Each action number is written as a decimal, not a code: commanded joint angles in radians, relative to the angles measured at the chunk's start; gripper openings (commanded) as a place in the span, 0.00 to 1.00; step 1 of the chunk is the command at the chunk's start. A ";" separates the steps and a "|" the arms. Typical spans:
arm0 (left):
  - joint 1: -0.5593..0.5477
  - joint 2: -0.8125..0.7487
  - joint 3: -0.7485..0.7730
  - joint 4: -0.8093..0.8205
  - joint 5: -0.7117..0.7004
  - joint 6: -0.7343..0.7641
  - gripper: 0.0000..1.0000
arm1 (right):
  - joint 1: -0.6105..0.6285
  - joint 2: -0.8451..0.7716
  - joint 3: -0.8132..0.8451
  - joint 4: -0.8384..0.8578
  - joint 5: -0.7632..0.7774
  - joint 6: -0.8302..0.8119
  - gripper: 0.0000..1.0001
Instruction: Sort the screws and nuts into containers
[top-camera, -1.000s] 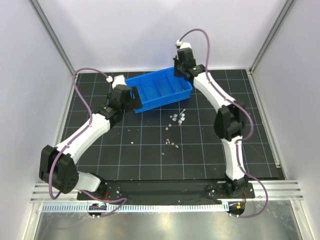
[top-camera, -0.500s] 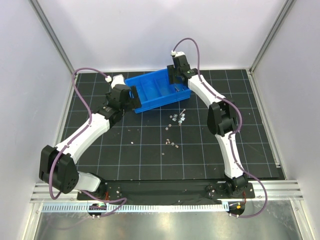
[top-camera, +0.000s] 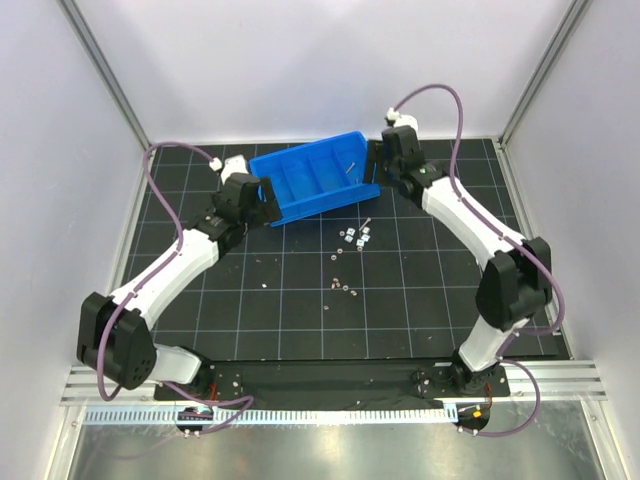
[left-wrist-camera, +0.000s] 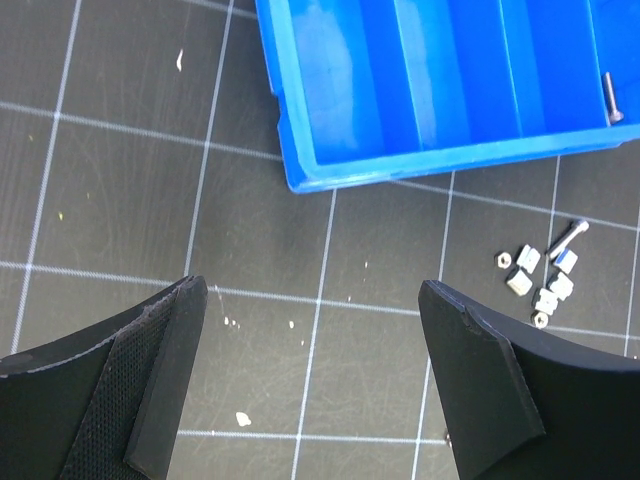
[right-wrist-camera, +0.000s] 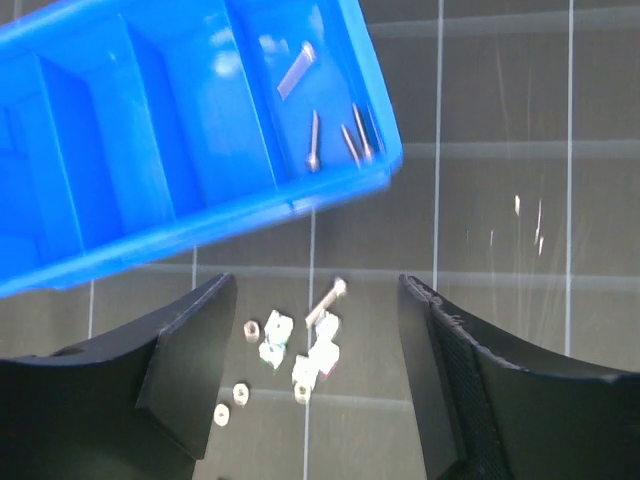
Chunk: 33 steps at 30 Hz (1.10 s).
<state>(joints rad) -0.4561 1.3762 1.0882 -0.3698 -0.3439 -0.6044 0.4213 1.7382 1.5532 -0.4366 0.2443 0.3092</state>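
The blue tray of containers (top-camera: 300, 190) lies at the back of the mat, tilted, and screws (right-wrist-camera: 313, 140) rest in its rightmost compartment (top-camera: 351, 167). A loose screw (top-camera: 368, 222) and a cluster of nuts (top-camera: 354, 238) lie on the mat just in front of the tray. My right gripper (top-camera: 381, 166) hovers at the tray's right end, open and empty, and in the right wrist view the cluster (right-wrist-camera: 295, 355) shows between its fingers (right-wrist-camera: 190, 350). My left gripper (top-camera: 268, 200) is open and empty off the tray's left front corner (left-wrist-camera: 300, 180), above bare mat.
More small nuts (top-camera: 340, 286) lie a few grid squares nearer to me, mid-mat. White specks (left-wrist-camera: 241, 418) dot the mat under the left gripper. White walls with metal frame posts enclose the black gridded mat (top-camera: 300, 320).
The right gripper has swung from above the tray's right compartments to just past the tray's right end, and its jaws have opened. The left arm has stayed still.
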 joint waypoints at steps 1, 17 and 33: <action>0.004 -0.055 -0.027 -0.001 0.017 -0.035 0.91 | -0.001 -0.020 -0.174 0.074 0.023 0.134 0.68; 0.005 -0.094 -0.065 0.009 -0.009 -0.029 0.91 | 0.013 0.214 -0.163 0.194 0.047 0.177 0.59; 0.005 -0.066 -0.054 0.003 -0.018 -0.021 0.91 | 0.048 0.280 -0.130 0.144 0.066 0.169 0.50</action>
<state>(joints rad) -0.4561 1.3170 1.0275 -0.3759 -0.3412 -0.6250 0.4583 2.0186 1.3838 -0.2821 0.2714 0.4740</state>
